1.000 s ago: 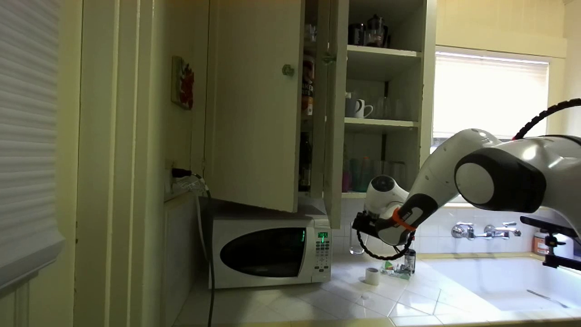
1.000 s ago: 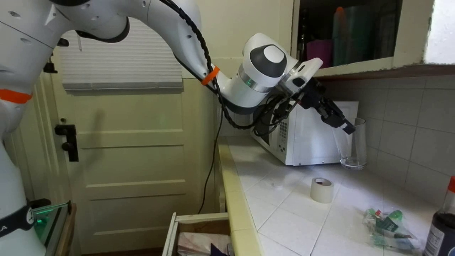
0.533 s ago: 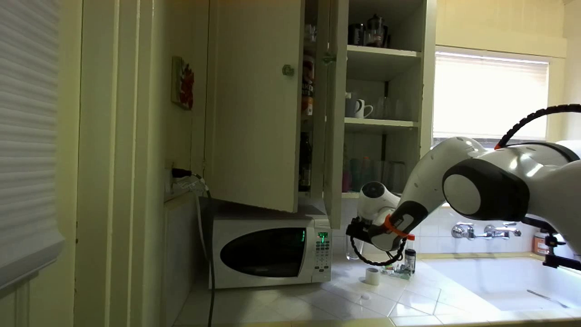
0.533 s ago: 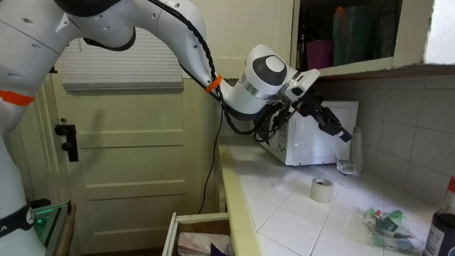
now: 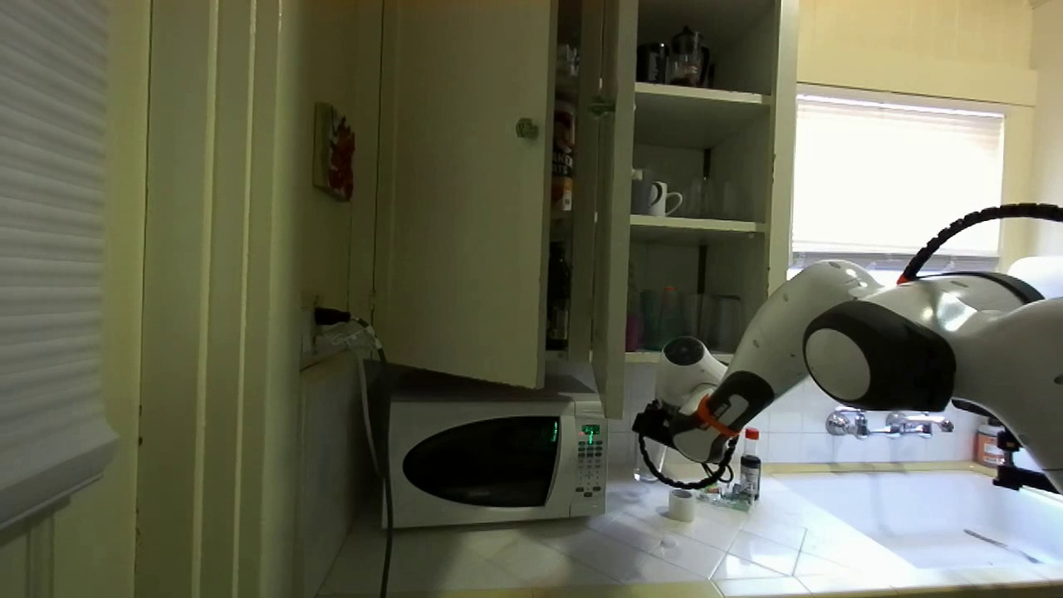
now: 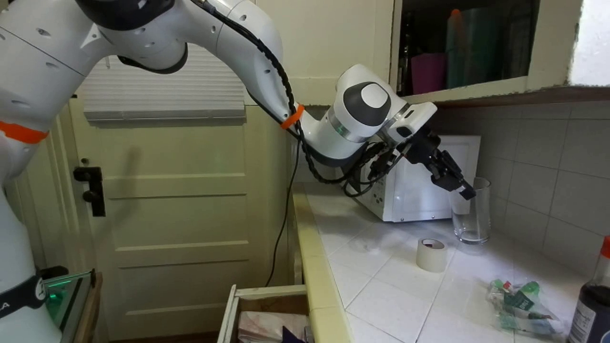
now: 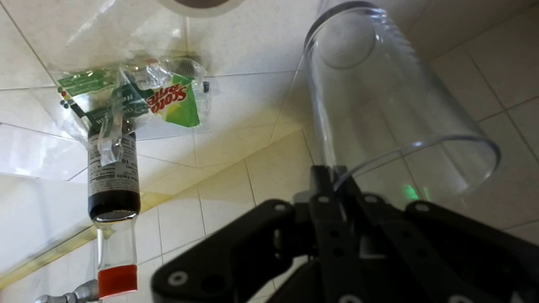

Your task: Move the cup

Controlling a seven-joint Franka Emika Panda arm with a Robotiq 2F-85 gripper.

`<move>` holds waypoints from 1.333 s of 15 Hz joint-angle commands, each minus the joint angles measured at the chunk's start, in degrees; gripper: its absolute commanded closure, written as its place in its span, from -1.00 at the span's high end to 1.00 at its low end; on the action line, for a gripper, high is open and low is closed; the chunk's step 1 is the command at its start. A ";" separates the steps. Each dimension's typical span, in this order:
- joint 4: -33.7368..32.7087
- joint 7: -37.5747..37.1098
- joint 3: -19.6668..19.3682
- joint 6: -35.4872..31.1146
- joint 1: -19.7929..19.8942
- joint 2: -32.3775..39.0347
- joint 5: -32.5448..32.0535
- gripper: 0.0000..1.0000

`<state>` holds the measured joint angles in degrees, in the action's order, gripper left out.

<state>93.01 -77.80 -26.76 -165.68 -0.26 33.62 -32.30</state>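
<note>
While the claw pinches the wall of the glass at its rim, the step in hand is, by judgement, the carry, perhaps close to set-down.

Glass: tall, clear, about upright, just beside the microwave; whether its base touches the surface does not show clearly.

Next move calls for: a slow set-down, base flat, then release and retreat; held at one spot, the glass may swing.

Surroundings, by the clock from the glass in an exterior view:
- Microwave: 10 o'clock; contact with the glass unclear.
- Tiled wall: 2 o'clock, near; likely little room that way.
- Cupboard: 1 o'clock, overhead; may limit a high lift.
- Tape roll: between 7 and 8 o'clock, on the surface; first likely obstacle.
- Packet: 5 o'clock, farther off.
- Bottle, red cap: 4 o'clock, farthest.
</note>
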 commanded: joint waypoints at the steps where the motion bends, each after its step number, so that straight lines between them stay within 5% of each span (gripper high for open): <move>1: -0.27 0.39 0.48 0.16 0.42 -0.01 0.43 -0.86; 19: -14.78 9.08 12.86 5.61 11.91 8.06 9.61 -0.96; 20: -15.67 12.57 10.36 5.75 10.07 8.75 14.43 -0.96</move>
<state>82.57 -70.45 -15.61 -161.84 9.94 39.89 -24.87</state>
